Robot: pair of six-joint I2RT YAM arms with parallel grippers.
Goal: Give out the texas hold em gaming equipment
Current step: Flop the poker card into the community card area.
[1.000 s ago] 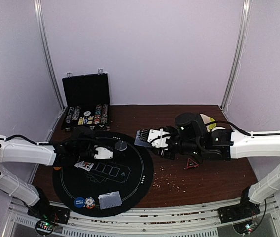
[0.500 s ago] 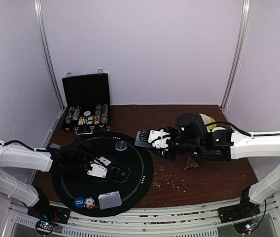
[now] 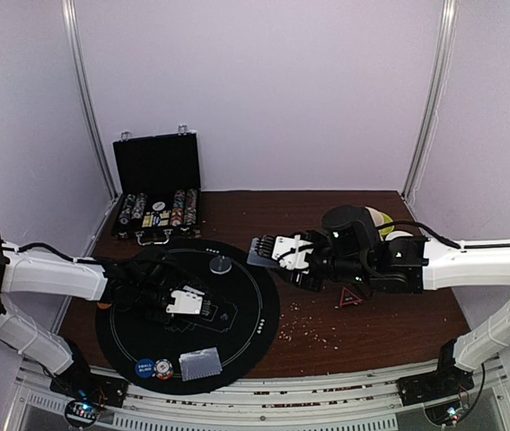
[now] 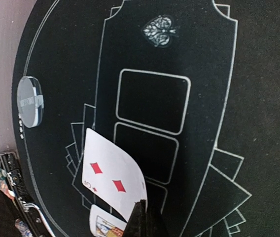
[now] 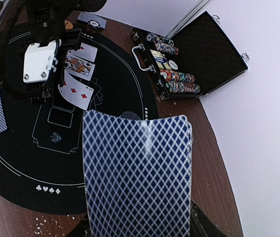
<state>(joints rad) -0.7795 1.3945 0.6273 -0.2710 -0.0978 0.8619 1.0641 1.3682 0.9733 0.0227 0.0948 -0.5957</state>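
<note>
A red diamonds card (image 4: 111, 180) is hanging tilted over the round black mat (image 4: 258, 98), its edge pinched btw. the closed tips of the L gripper (image 4: 142, 212), and it is overlapping a face card (image 4: 105, 228). A clear disc (image 4: 30, 101) is sitting farther up the mat. The R gripper (image 3: 273, 253) is clamping the blue-backed deck (image 5: 137, 173) over the mat's right rim, blocking much of its own cam. At the mat's near edge, 1 blue disc (image 3: 145, 367), 1 red-white disc (image 3: 163, 366) and face-down cards (image 3: 199, 363) are lying close together. An open black case (image 3: 158, 193) is standing at rear left.
</note>
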